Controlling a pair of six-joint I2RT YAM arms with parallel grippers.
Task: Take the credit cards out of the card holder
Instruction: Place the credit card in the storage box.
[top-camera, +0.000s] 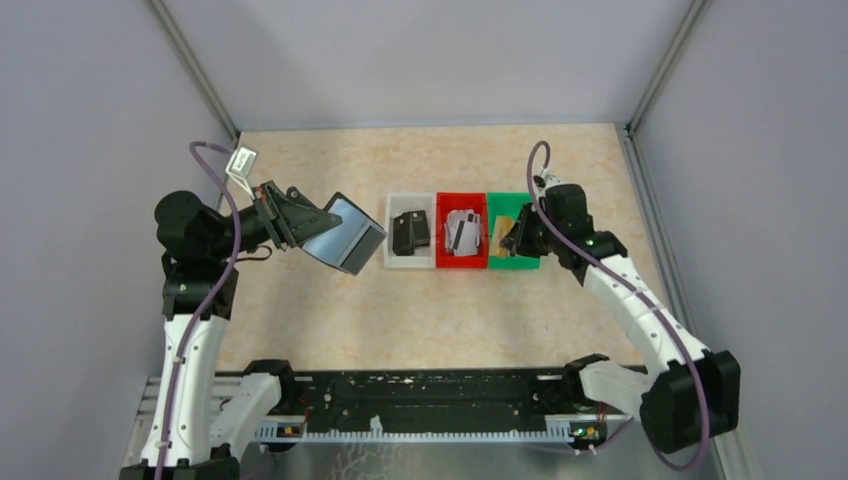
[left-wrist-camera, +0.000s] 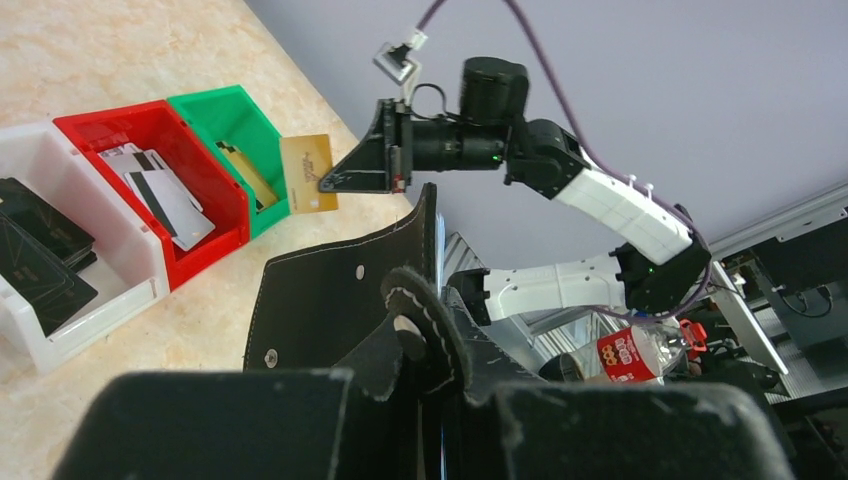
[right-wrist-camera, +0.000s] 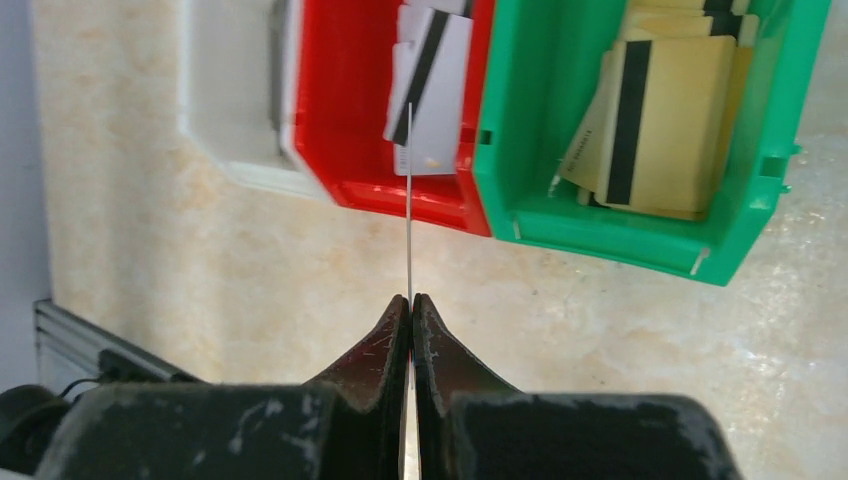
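**A:** Gold card (left-wrist-camera: 308, 172) is pinched edge-on in the right gripper (right-wrist-camera: 410, 300), and the green bin (right-wrist-camera: 600, 240) sits at its one o'clock.

**B:** Get it over the rim before letting go (gold ones already lie inside). The left gripper (top-camera: 300, 222) clamps the open card holder (top-camera: 345, 235) aloft, nine o'clock of that bin.

My thin plastic card (left-wrist-camera: 308, 172) is gold, my folding wallet (left-wrist-camera: 330, 300) black with pale stitching; plastic bins (top-camera: 462, 263) at twelve o'clock: white, red, green.

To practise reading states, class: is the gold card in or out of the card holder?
Out: the right gripper pinches the gold card, clear of the card holder.
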